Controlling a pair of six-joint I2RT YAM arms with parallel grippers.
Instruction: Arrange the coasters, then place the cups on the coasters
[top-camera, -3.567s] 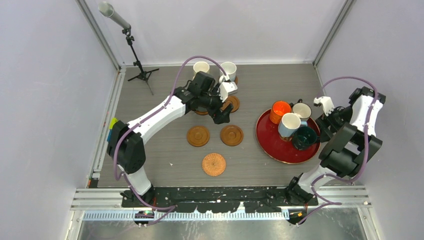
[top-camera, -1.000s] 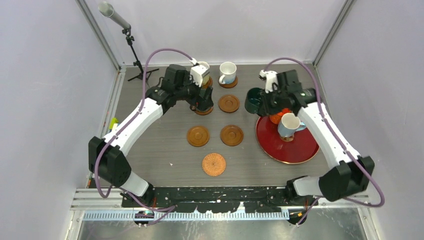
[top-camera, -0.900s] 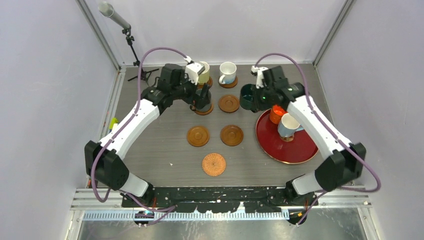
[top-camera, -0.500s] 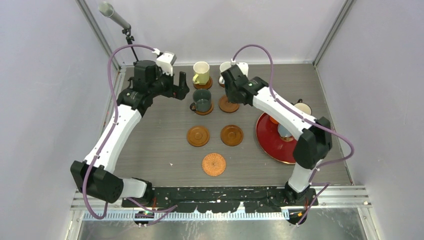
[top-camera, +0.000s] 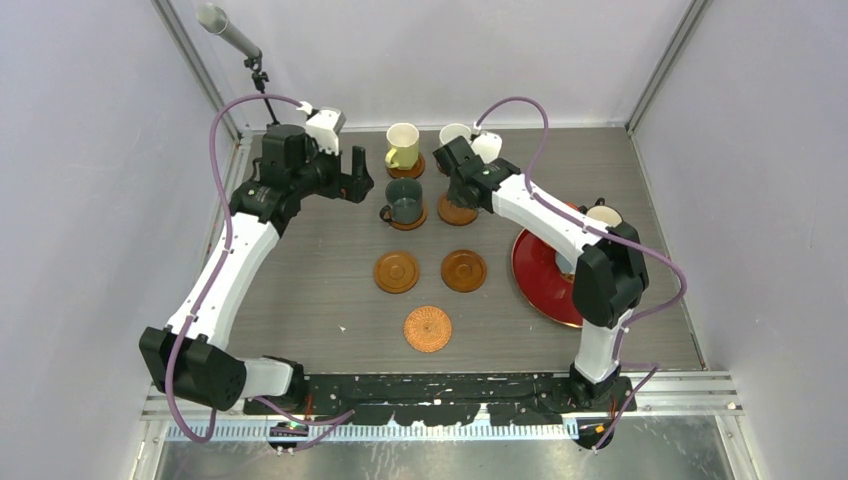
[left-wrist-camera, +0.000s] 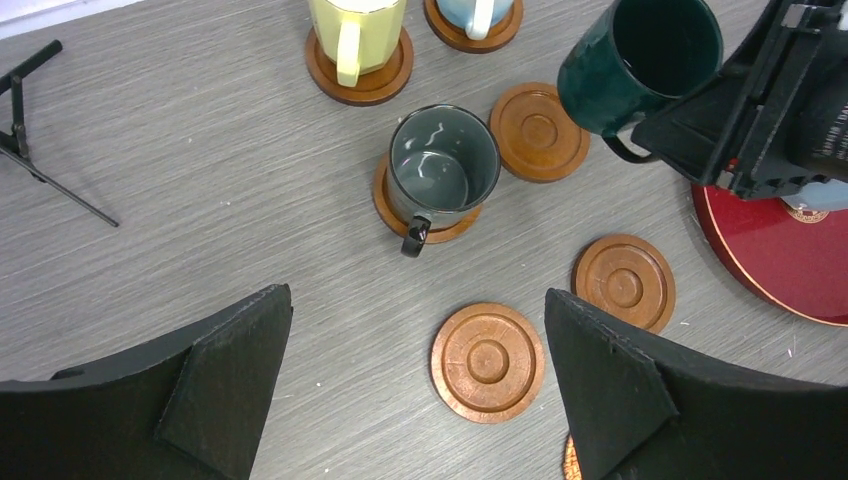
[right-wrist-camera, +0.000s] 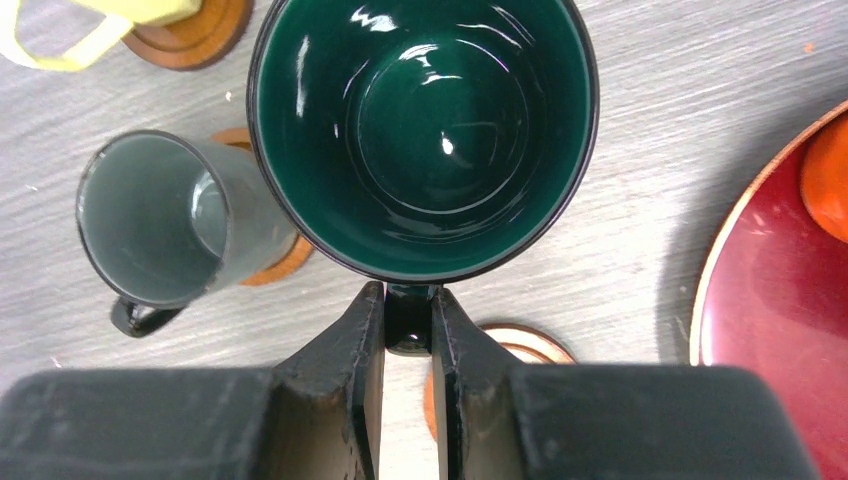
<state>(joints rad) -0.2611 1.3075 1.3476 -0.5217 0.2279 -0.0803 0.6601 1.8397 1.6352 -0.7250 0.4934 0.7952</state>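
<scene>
Vs a second ago: the left gripper (left-wrist-camera: 417, 295) is off the grey mug (left-wrist-camera: 443, 165) and backed away to the left, jaws spread wide, holding nothing. The right gripper (right-wrist-camera: 407, 300) has come over from the tray (left-wrist-camera: 780, 260) and pinches the green mug (right-wrist-camera: 420, 130) by its handle. That mug is upright, raised by the bare coaster (left-wrist-camera: 538, 130) right of the grey mug (contact with it: can't tell). It looks dark, glossy and empty. The grey mug sits on its own coaster (left-wrist-camera: 385, 205). The yellow mug (left-wrist-camera: 357, 30) and white mug (top-camera: 455, 133) sit on the back coasters. Two wood coasters (top-camera: 396, 272) and the woven coaster (top-camera: 428, 328) lie uncovered in front.
</scene>
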